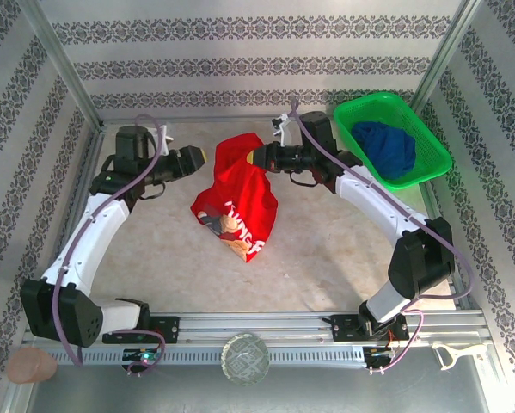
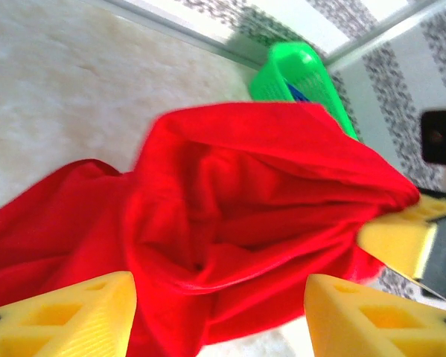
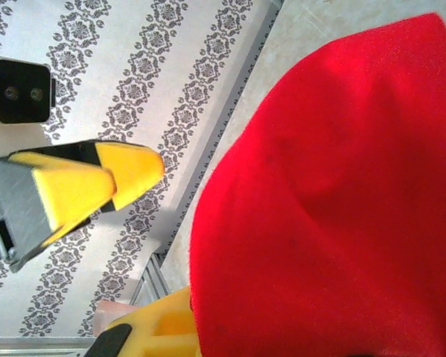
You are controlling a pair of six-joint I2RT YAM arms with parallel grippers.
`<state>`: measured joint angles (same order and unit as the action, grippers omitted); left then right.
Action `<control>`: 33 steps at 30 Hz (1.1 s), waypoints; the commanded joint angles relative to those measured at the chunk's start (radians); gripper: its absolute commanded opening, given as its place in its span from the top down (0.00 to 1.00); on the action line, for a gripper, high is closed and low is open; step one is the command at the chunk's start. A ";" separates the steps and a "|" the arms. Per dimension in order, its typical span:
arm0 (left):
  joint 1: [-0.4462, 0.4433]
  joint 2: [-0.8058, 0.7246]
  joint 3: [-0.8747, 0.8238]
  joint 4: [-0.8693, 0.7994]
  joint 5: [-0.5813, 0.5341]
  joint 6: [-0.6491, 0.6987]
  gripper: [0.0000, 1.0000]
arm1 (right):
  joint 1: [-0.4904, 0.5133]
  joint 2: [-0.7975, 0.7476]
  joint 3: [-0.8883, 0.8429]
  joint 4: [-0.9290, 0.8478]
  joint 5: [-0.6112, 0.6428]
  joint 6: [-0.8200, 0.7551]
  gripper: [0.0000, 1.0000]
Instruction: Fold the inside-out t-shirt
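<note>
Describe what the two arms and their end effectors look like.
Both match: the left arm and right arm have white curved shells, black joint housings and a loose purplish cable running along each. The left end effector and right end effector are black, with chunky yellow wedge-shaped fingers that have hollow cut-outs.
</note>
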<state>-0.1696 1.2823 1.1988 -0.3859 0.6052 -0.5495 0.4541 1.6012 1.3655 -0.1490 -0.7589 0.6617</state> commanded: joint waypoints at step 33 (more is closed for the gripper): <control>-0.157 0.175 0.210 0.297 0.088 -0.065 1.00 | -0.098 -0.220 -0.193 -0.212 0.379 0.107 0.32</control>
<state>-0.3153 1.4948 1.4414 -0.1703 0.6586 -0.6106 0.3508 1.4982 1.1549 -0.2413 -0.4999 0.7551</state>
